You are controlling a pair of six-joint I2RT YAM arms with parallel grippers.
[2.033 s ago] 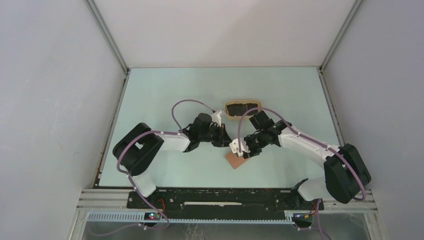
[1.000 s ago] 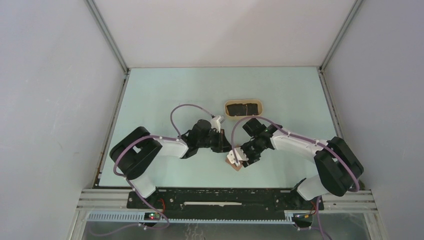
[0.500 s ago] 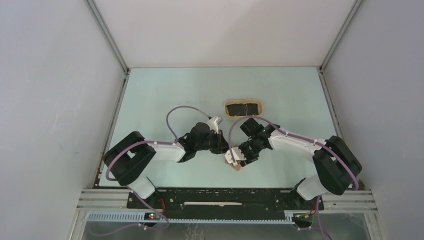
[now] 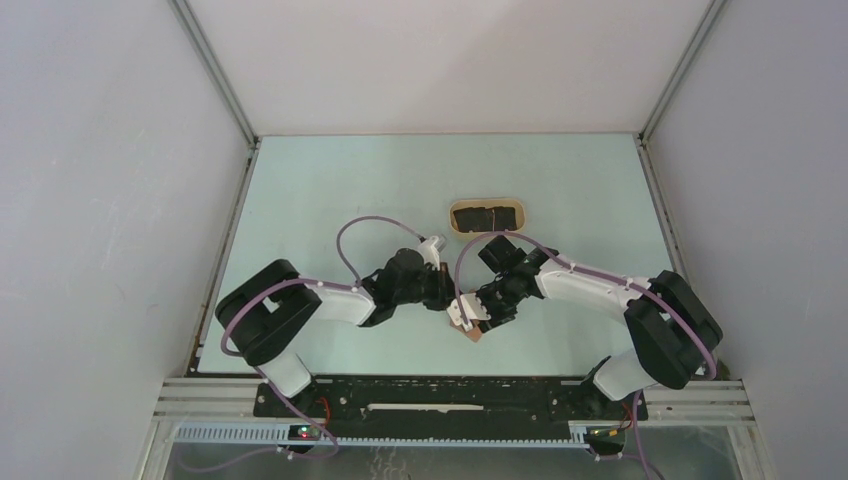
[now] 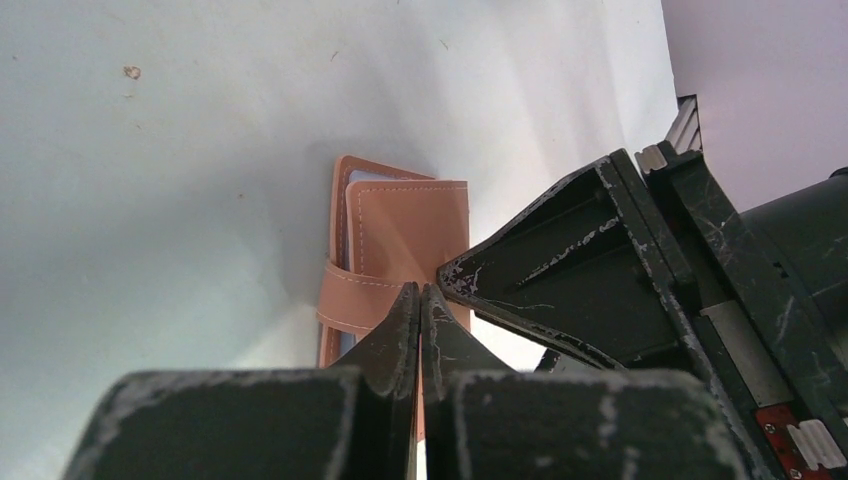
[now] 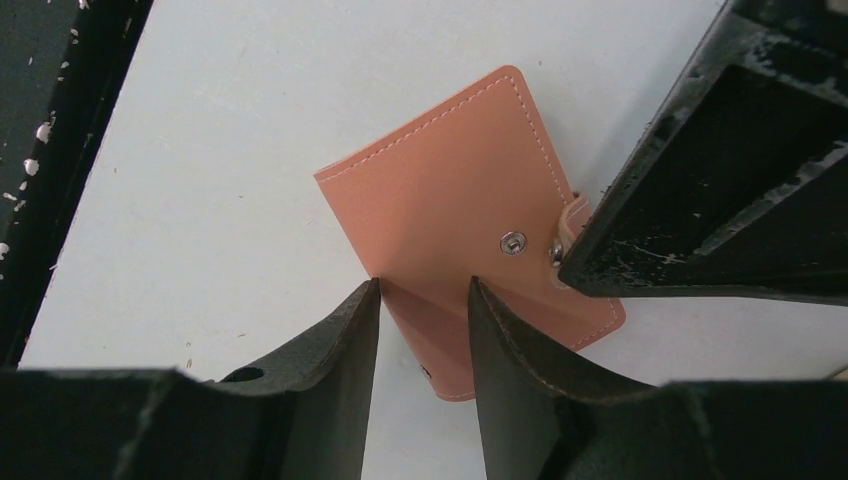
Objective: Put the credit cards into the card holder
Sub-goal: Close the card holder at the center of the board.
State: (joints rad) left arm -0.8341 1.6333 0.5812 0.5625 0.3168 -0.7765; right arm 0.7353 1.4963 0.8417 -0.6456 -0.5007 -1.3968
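Note:
The card holder (image 6: 455,215), a reddish-brown folding wallet, lies on the table with its top flap raised a little. Only a sliver of the card holder (image 4: 472,332) shows from above, under the two grippers. My left gripper (image 5: 420,290) is shut, its tips pinching the strap tab (image 5: 355,295) at the snap. My right gripper (image 6: 425,288) stands open, its fingertips (image 6: 365,300) on either side of the holder's near edge, not squeezing it. A bluish inner pocket edge (image 5: 378,177) peeks out. The credit cards are out of view.
A beige oval tray (image 4: 487,204) lined with black pieces sits just beyond the grippers. Grey walls and metal rails (image 4: 215,90) enclose the pale table on three sides. The two arms meet tip to tip over the holder.
Both grippers have drawn toward the near side and closed in over the card holder, which now shows less from above. The right jaws widened slightly; the left stayed shut.

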